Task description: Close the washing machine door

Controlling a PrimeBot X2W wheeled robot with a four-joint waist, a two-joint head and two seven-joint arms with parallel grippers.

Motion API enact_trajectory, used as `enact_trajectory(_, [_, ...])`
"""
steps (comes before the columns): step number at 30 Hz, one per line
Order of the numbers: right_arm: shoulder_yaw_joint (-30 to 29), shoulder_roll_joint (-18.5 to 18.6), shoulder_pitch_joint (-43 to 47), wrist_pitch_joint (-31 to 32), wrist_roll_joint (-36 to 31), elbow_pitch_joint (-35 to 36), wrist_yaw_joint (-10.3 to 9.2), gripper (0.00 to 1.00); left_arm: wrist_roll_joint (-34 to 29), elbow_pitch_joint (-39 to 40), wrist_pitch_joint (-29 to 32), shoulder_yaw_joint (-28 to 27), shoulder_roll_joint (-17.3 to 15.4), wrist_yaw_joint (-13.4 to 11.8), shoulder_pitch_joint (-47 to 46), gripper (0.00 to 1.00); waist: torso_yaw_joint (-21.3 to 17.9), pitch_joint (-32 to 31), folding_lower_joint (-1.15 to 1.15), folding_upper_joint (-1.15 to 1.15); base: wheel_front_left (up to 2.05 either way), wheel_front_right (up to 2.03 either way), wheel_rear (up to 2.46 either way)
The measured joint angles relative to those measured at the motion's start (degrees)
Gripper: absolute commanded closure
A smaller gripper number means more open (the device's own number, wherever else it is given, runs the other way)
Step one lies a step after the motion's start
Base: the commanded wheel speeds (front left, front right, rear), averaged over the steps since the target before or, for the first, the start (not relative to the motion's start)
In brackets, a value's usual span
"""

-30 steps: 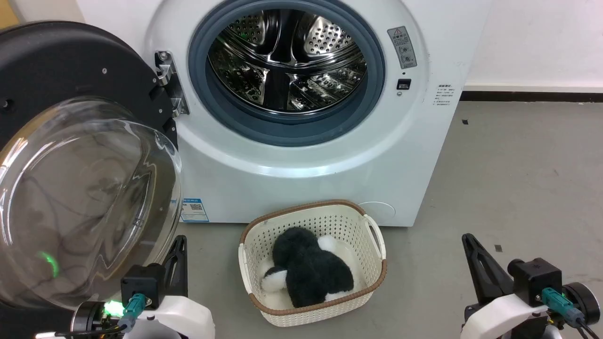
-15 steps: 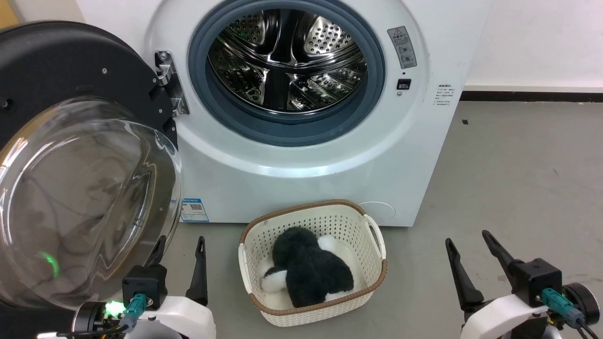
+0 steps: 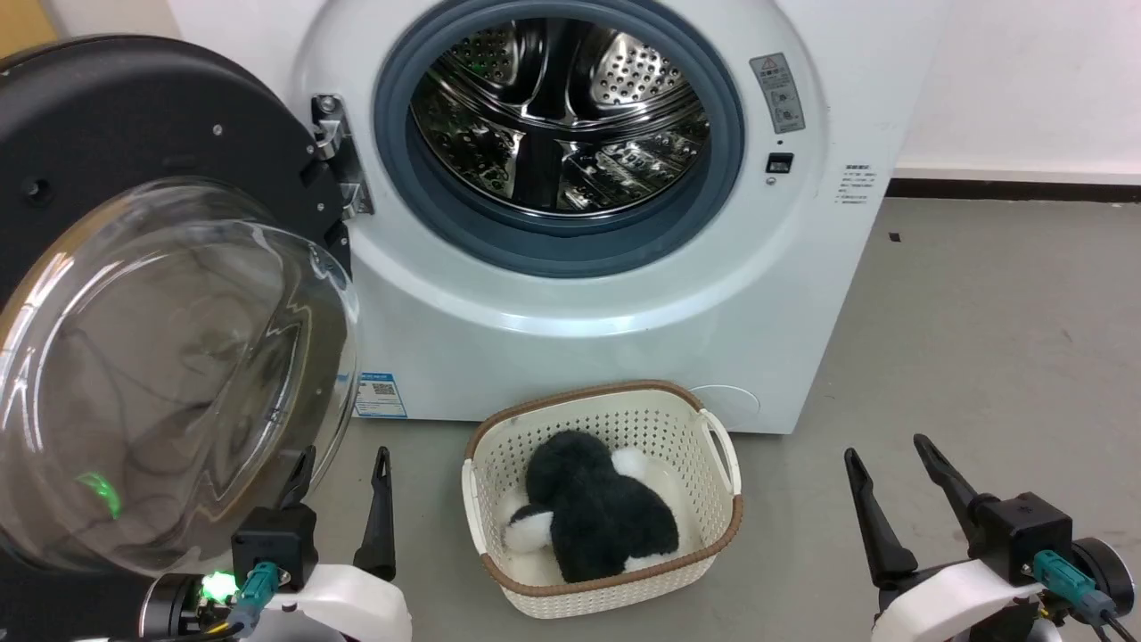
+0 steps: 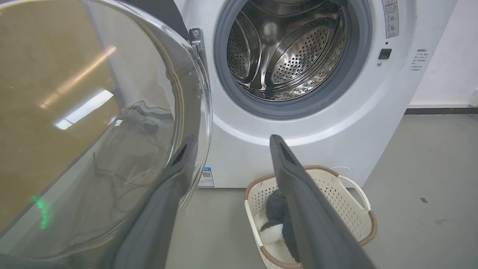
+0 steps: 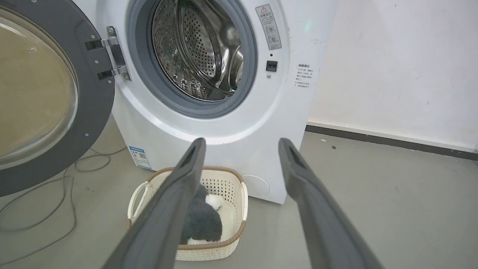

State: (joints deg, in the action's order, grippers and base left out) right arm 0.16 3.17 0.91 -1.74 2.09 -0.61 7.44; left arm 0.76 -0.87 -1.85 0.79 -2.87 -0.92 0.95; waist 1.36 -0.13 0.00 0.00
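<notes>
The washing machine (image 3: 624,294) stands white in front of me, its steel drum (image 3: 562,116) exposed inside the blue-grey gasket. The washing machine door (image 3: 134,116) is swung wide open to the left on its metal hinge (image 3: 339,160), and its clear glass bowl (image 3: 169,374) bulges toward me. My left gripper (image 3: 346,455) is open at the bowl's lower right edge; in the left wrist view the left gripper (image 4: 232,138) has one finger right beside the door (image 4: 93,112). My right gripper (image 3: 884,448) is open and holds nothing, low at the right over the floor, far from the door (image 5: 101,93).
A cream perforated basket (image 3: 624,428) holding a black and white plush toy (image 3: 593,517) sits on the grey floor just in front of the machine, between my arms. A cable (image 5: 56,179) lies on the floor under the door. A white wall is at the right.
Both grippers went from shut to open a second ago. Since then the head camera has shifted slightly; the door has not moved.
</notes>
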Motion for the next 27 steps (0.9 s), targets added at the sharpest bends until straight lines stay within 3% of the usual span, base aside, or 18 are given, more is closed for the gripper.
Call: enact_trajectory(27, [1.0,0.0,0.7,-2.5,2.9,-0.6,0.00,0.00,1.3,-0.9,-3.3,0.6,0.0,-1.5,0.7,0.00,7.8,-0.3,0.00,0.00,0.00,0.00,0.00])
